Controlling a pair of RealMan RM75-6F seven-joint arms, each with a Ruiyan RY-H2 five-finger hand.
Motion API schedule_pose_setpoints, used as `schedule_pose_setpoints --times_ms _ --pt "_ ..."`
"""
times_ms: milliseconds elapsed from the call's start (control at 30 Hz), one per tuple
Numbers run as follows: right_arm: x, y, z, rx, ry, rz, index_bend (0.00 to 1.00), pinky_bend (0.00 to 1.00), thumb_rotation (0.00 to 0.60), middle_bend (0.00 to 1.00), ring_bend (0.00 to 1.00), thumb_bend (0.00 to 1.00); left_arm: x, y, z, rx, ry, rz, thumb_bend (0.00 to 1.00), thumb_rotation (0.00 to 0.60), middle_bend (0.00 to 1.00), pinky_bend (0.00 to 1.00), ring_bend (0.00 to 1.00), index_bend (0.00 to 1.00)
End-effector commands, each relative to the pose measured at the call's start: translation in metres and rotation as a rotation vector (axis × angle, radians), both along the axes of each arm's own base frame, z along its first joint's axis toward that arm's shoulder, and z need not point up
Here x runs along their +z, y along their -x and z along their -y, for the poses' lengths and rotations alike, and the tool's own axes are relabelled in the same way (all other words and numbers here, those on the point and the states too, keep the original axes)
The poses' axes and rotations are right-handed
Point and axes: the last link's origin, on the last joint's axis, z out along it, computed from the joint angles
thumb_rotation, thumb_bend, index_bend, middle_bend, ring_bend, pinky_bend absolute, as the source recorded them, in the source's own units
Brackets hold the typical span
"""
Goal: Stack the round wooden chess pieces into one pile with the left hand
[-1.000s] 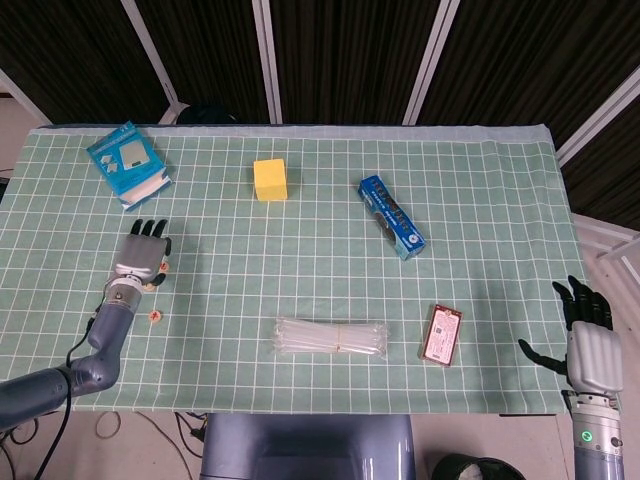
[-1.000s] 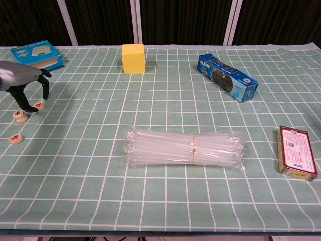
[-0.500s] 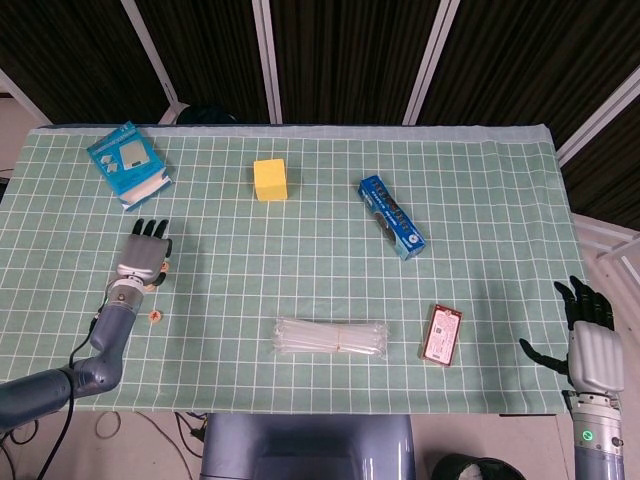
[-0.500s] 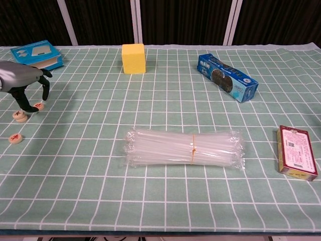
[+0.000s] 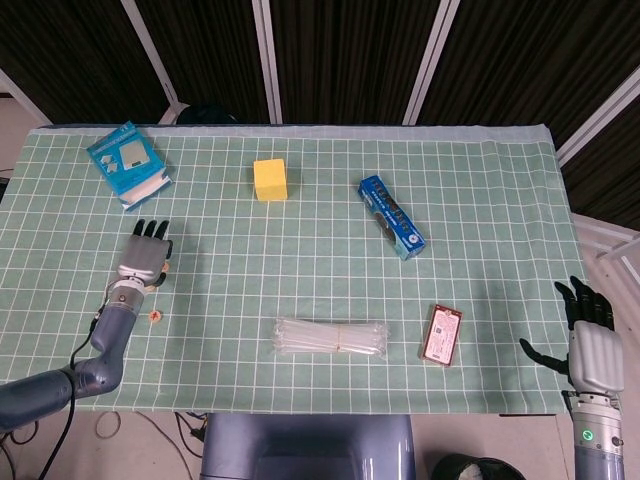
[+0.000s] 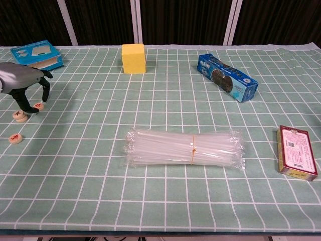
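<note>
Left hand [image 6: 20, 83] still, fingers [image 6: 45, 89] over chess pieces [image 6: 21, 116].

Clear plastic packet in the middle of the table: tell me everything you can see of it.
The clear plastic packet is a long, flat bundle of thin transparent tubes, probably straws, sealed in crinkly see-through film with crimped ends. A thin orange band crosses it right of its middle. It lies flat on the green checked tablecloth, lengthwise left to right, near the front edge. Nothing touches it: the red box lies apart to its right, and both hands are far off.
</note>
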Motion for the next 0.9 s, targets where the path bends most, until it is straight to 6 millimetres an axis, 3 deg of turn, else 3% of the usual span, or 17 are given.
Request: schedule_pose_setpoints --times_ms 33,900 --pt "0.0000 0.0001 0.0000 -0.001 -0.001 0.000 0.12 0.00 0.600 0.05 0.00 0.27 -0.0001 -0.0002 0.0004 -0.001 0.000 -0.001 0.28 0.600 0.03 0.00 0.00 0.46" --pt "0.0005 0.0013 0.0003 -0.012 0.003 0.013 0.12 0.00 0.600 0.05 0.00 0.27 -0.0044 0.0024 0.0021 -0.008 0.005 -0.028 0.29 0.600 0.04 0.00 0.00 0.48"
